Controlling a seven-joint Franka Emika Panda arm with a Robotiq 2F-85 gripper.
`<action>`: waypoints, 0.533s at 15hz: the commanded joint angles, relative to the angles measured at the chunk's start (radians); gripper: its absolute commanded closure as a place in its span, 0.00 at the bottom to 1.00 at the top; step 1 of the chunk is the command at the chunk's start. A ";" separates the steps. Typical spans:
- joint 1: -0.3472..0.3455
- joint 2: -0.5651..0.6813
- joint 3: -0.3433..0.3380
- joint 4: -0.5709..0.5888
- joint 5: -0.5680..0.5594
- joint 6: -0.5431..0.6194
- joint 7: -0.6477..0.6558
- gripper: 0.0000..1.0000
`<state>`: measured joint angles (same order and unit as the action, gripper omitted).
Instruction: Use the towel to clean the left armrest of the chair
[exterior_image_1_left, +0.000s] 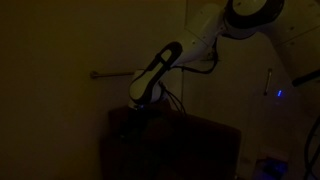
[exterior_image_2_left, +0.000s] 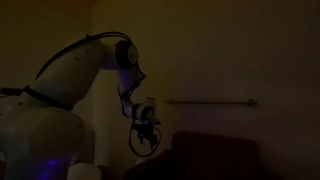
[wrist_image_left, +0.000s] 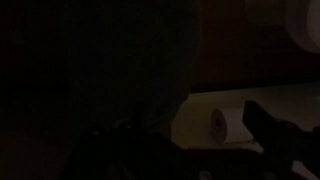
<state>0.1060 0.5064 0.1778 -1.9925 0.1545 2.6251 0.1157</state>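
Dim room, nearly black, with a bare wall behind everything. My pincer (exterior_image_1_left: 140, 100) hangs low off the white arm (exterior_image_1_left: 200, 40), pointing down, and it shows in both exterior views (exterior_image_2_left: 145, 128), but it is only a dark knot against the wall, and I cannot tell whether the jaws stand wide or narrow or hold anything. Black cables (exterior_image_2_left: 136, 145) loop beside it.

Right under the pincer sits the chair (exterior_image_1_left: 185, 145), a big dark boxy block, also seen in an exterior view (exterior_image_2_left: 215, 155). The flat top edge nearest the pincer looks to be the left armrest (exterior_image_1_left: 150, 118), though in this gloom I cannot say whether I am touching it or just above it.

Wrist view now: almost all black. A dark wedge at the lower right may be one of my fingers (wrist_image_left: 268, 122). Next to it lies a pale roll-like object (wrist_image_left: 218, 122) on a lighter strip of floor (wrist_image_left: 260, 98). A faint grey upright shape (wrist_image_left: 165, 70) fills the middle, and I cannot name it.

Further out, a thin wall rail (exterior_image_1_left: 110, 73) runs level behind the arm, and a small blue light (exterior_image_1_left: 279, 95) glows off to the side.
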 joint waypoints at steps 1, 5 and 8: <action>0.059 -0.100 -0.068 -0.014 -0.092 -0.112 0.028 0.00; 0.059 -0.174 -0.057 -0.054 -0.092 -0.244 0.006 0.00; 0.066 -0.224 -0.046 -0.092 -0.092 -0.336 0.003 0.00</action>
<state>0.1633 0.3629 0.1285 -2.0107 0.0785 2.3586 0.1185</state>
